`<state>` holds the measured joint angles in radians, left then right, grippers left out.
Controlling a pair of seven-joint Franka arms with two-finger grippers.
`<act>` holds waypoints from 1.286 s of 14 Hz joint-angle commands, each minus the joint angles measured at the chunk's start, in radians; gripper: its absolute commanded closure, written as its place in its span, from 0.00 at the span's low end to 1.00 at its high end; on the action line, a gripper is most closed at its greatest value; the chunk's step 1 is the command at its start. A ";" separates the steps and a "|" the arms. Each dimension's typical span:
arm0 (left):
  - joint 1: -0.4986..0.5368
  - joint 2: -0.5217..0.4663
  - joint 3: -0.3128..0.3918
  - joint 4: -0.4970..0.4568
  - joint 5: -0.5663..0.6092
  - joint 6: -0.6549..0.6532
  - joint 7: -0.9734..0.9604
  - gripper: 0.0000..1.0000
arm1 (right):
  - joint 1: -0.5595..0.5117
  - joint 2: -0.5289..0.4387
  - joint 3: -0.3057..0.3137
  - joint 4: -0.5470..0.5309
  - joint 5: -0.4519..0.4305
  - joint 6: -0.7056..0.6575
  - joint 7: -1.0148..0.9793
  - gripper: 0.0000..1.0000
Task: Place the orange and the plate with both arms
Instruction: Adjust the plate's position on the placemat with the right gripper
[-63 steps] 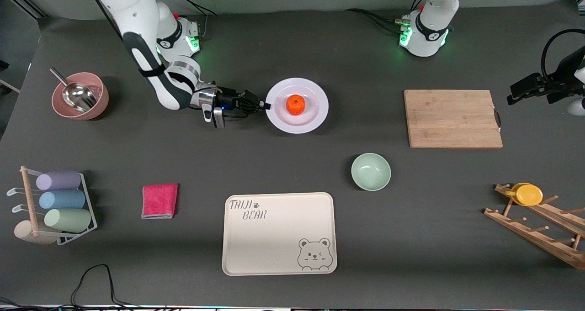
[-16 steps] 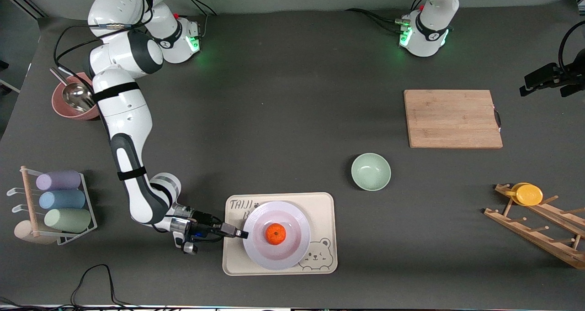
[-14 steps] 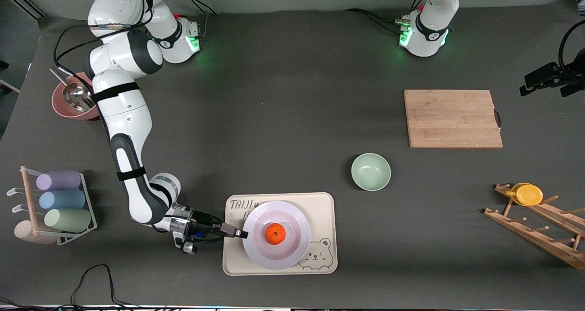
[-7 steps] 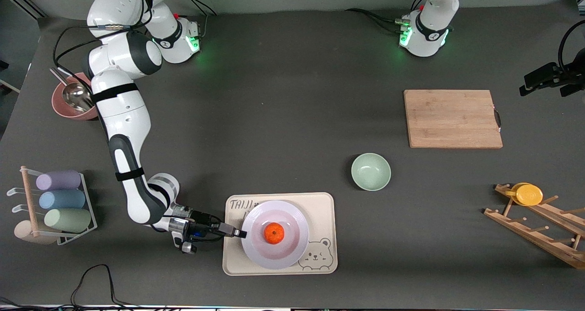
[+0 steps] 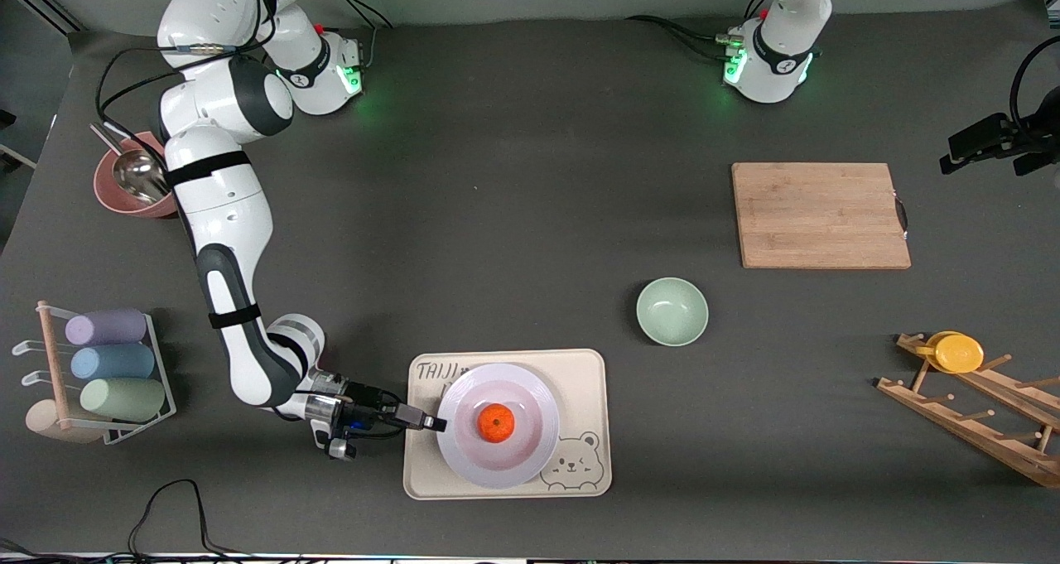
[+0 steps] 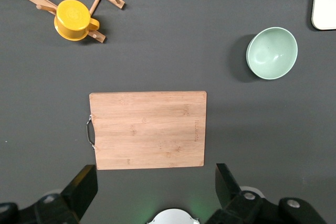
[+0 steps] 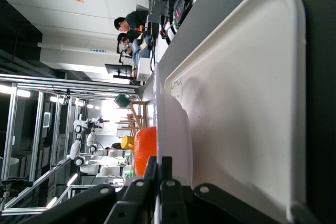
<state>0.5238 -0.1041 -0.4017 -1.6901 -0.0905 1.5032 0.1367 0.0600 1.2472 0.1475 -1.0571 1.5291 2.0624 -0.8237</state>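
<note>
The pale plate (image 5: 530, 456) is on or just above the cream bear tray (image 5: 584, 369), near the front camera; I cannot tell if they touch. The orange (image 5: 497, 423) sits at the plate's centre. My right gripper (image 5: 437, 422) is shut on the plate's rim at the edge toward the right arm's end. In the right wrist view its fingers (image 7: 159, 163) pinch the rim (image 7: 176, 129), with the orange (image 7: 145, 148) and tray (image 7: 247, 103) close by. My left gripper (image 5: 965, 146) waits open and empty, high at the left arm's end, looking down on the cutting board (image 6: 147, 129).
A mint-green bowl (image 5: 672, 311) stands just past the tray's corner toward the left arm's end. The wooden cutting board (image 5: 820, 214), a wooden rack with a yellow cup (image 5: 959, 353), a pink bowl with a scoop (image 5: 137, 179) and a cup rack (image 5: 108, 365) stand around the table.
The right arm has carried the plate with the orange from the middle of the table to the bear tray. In the last second it has edged slightly toward the right arm's end. The left arm has barely moved.
</note>
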 commanded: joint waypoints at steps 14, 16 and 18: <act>-0.005 -0.005 0.006 0.009 -0.009 -0.012 0.012 0.00 | 0.032 -0.081 -0.025 -0.064 -0.115 0.035 0.116 1.00; -0.005 -0.005 0.006 0.009 -0.009 -0.012 0.012 0.00 | 0.032 -0.083 -0.025 -0.066 -0.115 0.035 0.121 0.75; -0.005 -0.005 0.006 0.009 -0.009 -0.012 0.012 0.00 | 0.032 -0.083 -0.034 -0.066 -0.118 0.035 0.124 0.58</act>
<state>0.5238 -0.1040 -0.4013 -1.6902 -0.0914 1.5033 0.1367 0.0871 1.2006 0.1256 -1.0843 1.4304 2.0828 -0.7239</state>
